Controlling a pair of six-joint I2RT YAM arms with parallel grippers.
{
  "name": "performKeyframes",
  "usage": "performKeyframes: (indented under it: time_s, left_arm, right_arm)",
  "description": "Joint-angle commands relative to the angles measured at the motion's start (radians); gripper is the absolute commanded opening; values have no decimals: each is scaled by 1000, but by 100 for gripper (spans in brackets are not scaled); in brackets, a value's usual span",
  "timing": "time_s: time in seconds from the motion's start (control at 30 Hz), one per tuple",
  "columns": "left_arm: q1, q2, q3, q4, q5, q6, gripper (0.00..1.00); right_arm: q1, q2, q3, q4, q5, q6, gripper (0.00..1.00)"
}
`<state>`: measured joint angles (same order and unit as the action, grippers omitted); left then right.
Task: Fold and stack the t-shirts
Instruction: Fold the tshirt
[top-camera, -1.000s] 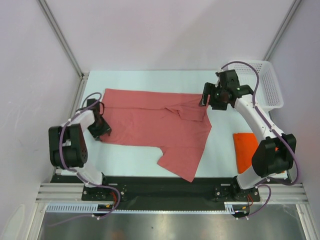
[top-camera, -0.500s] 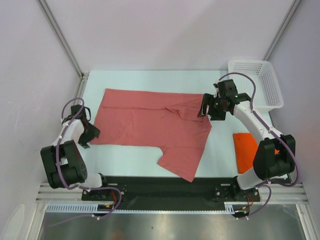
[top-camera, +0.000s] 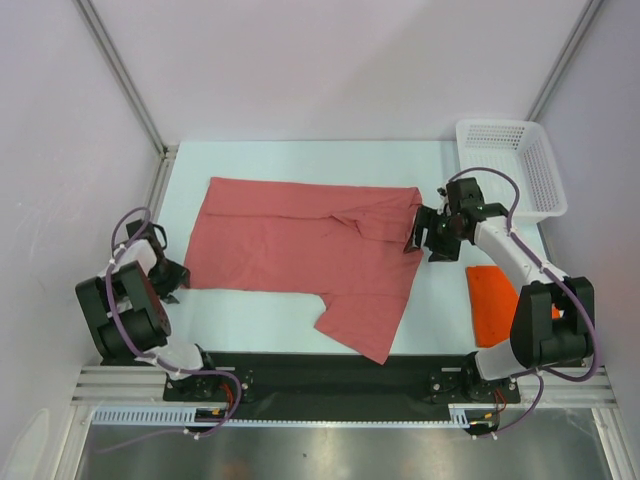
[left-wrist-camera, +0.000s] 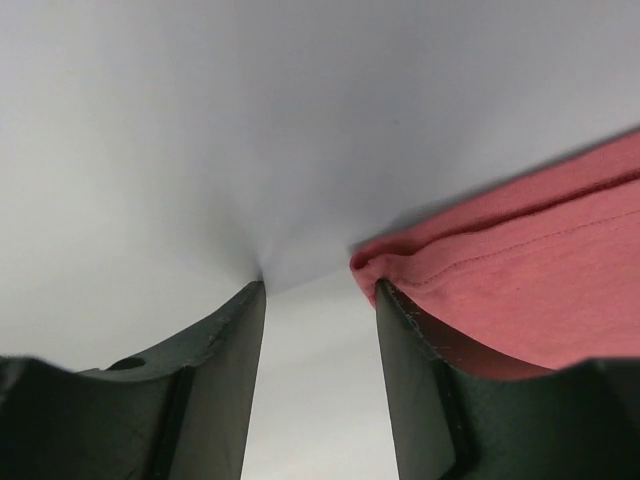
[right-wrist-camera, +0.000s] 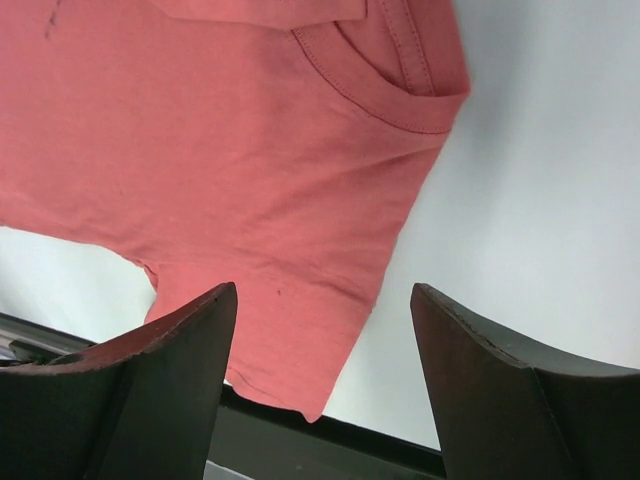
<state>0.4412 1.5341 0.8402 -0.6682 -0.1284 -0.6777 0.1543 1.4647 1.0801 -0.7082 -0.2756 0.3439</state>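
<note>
Starting at the near edge: bright orange t-shirt folded into a small flat rectangle (top-camera: 490, 303) lies on the white bench (top-camera: 250, 312) at near right. It is partly hidden by the right arm and well apart from the other garment.

Left fingers (left-wrist-camera: 220, 370) sit low at the bench's left edge, spread apart, nothing between them. The hemmed corner of the plain dusty pink-red short-sleeved t-shirt (top-camera: 300, 245) lies just beside one finger; contact cannot be told.

That shirt lies spread flat across mid-bench, one sleeve pointing toward the near edge, with a raised fold near its right end.

Right fingers (right-wrist-camera: 170, 380) are spread apart and empty, hovering above the shirt's right edge by the collar.

White perforated plastic basket (top-camera: 545, 175) stands in the far right corner.
</note>
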Motion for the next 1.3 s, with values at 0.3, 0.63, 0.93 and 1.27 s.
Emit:
performKeyframes:
  time_s: [0.3,0.63,0.93,1.27]
  left_arm:
    - [17,-91,17,48,82,-45,48]
    - [17,8,40,45,76,-51,54]
    - [36,73,43,64,53,-31,36]
    - [39,51,36,99,73,44,3]
  right_arm:
    - [4,16,-8,58,-34,32,76]
    - [4,43,15,58,-30,35,76]
    - [4,46,4,49,-36,40,77]
    - [2,46,-163,105,-215,87,64]
